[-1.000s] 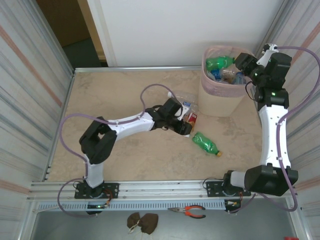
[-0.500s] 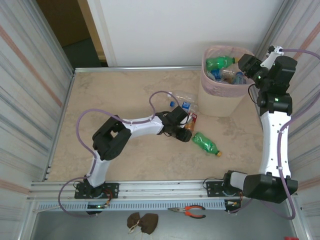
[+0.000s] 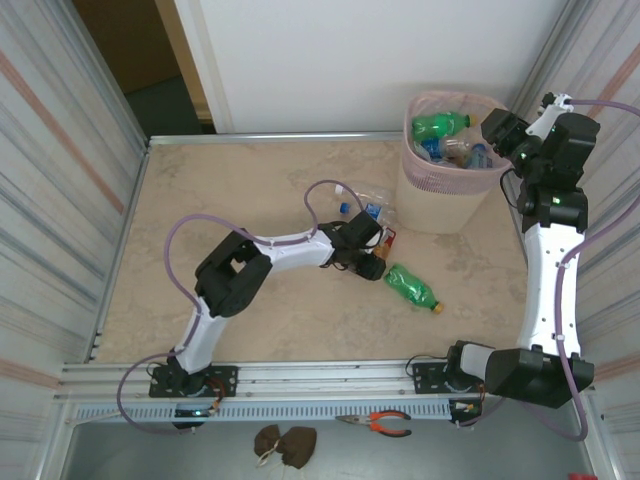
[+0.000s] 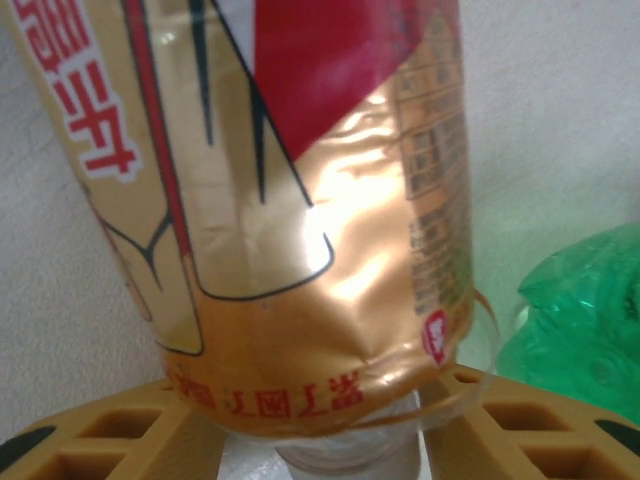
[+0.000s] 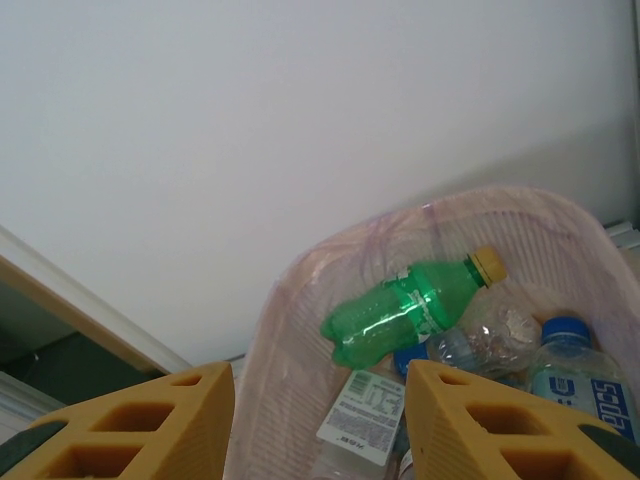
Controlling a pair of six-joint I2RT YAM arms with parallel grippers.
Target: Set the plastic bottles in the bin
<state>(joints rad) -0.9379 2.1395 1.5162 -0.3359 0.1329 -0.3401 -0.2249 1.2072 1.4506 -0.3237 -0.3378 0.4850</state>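
Observation:
A clear bottle with a gold and red label (image 4: 300, 230) lies on the table beside the bin, its red end (image 3: 384, 237) peeking out past my left gripper (image 3: 372, 260). That left gripper (image 4: 318, 388) is closing around its lower end, still part open. A green bottle (image 3: 411, 286) (image 4: 580, 320) lies just to its right. Two clear bottles (image 3: 362, 202) lie behind them. The bin (image 3: 440, 205) (image 5: 290, 340) holds a green bottle (image 3: 438, 126) (image 5: 410, 305) and several clear ones (image 5: 580, 370). My right gripper (image 3: 497, 126) (image 5: 320, 375) hangs open over the bin's right rim, nothing between its fingers.
Corrugated metal walls stand close on both sides, with a white wall behind the table (image 3: 230, 190). Red-handled pliers (image 3: 380, 423) and a brown object (image 3: 283, 443) lie below the front rail. The right arm rises along the table's right edge.
My left gripper has moved down onto the gold-labelled bottle, its fingers narrowing on it. The right gripper has drawn back slightly right of the bin's middle.

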